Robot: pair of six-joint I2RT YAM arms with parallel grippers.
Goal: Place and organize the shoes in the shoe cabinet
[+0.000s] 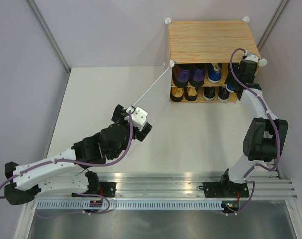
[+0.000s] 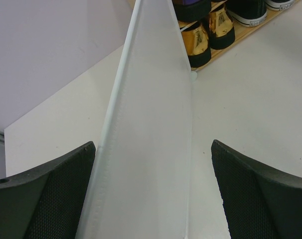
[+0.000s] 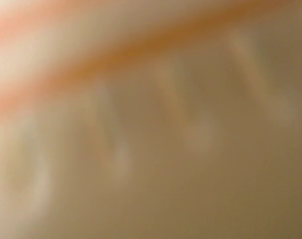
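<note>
The shoe cabinet (image 1: 211,40) stands at the back right with its white door (image 1: 153,84) swung out to the left. Purple shoes (image 1: 188,74) and blue sneakers (image 1: 214,73) fill the upper shelf; gold shoes (image 1: 185,93) and black shoes (image 1: 216,93) sit below. My left gripper (image 1: 133,119) is open at the door's free edge. In the left wrist view the door (image 2: 146,149) runs between the spread fingers (image 2: 51,199), close against the left one. My right gripper (image 1: 246,64) holds a blue sneaker at the upper shelf's right end; its wrist view is only blurred wood (image 3: 151,149).
Grey walls close in the table (image 1: 111,94) on the left, back and right. The cabinet's right side stands near the right wall. A metal rail (image 1: 156,181) with both arm bases runs along the near edge. Gold shoes (image 2: 198,42) and black shoes (image 2: 248,12) show past the door.
</note>
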